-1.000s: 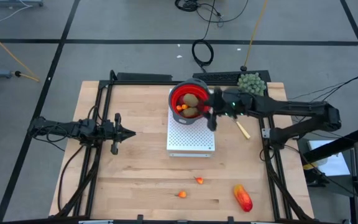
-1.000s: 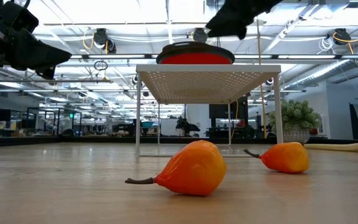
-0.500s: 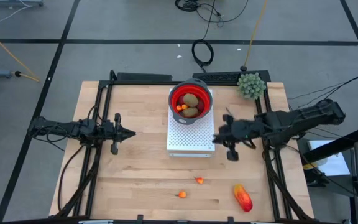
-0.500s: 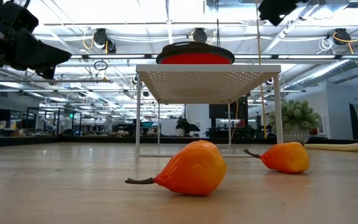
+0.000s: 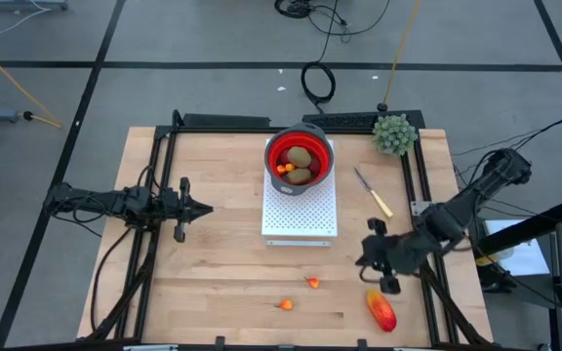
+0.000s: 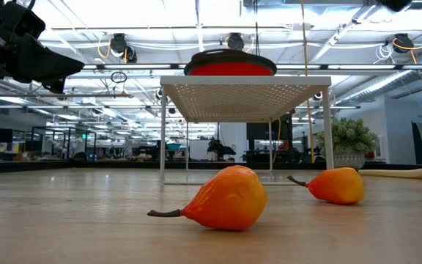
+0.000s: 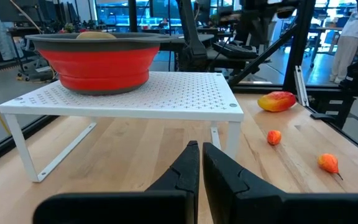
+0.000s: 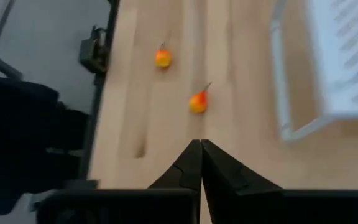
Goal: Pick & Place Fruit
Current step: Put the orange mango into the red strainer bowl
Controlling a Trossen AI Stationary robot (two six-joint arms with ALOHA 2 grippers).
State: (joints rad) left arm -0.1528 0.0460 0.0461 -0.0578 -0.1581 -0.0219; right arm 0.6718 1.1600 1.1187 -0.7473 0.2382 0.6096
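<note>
I am holding my right gripper (image 5: 372, 258) pinched shut on nothing, over the table (image 5: 213, 283) just off the near right corner of the white rack (image 5: 301, 210). My left gripper (image 7: 200, 163) is also clenched with nothing in it, waiting well to the left of the rack at about its mid-height on the table.

The red bowl (image 5: 300, 160) is sitting on the far end of the rack. Two brown-green ovals (image 5: 301, 156) and a bit of orange fruit are lying inside it.

Three pieces are still lying on the table on the near side of the rack. A small orange piece (image 5: 312, 283) is resting nearest the rack's front edge, a second small orange piece (image 5: 286, 304) is lying a little farther out and to the left, and the larger red-orange oblong (image 5: 382, 310) is lying to the right of both, just beyond my right gripper. In my right wrist view the two small ones are showing ahead of my fingertips, with the rack's corner beside them.

A knife (image 5: 373, 192) is lying to the right of the rack, and a green spiky plant (image 5: 394, 135) is standing at the far right corner of the table.

I am seeing no readable writing, labels or brand marks on anything.
</note>
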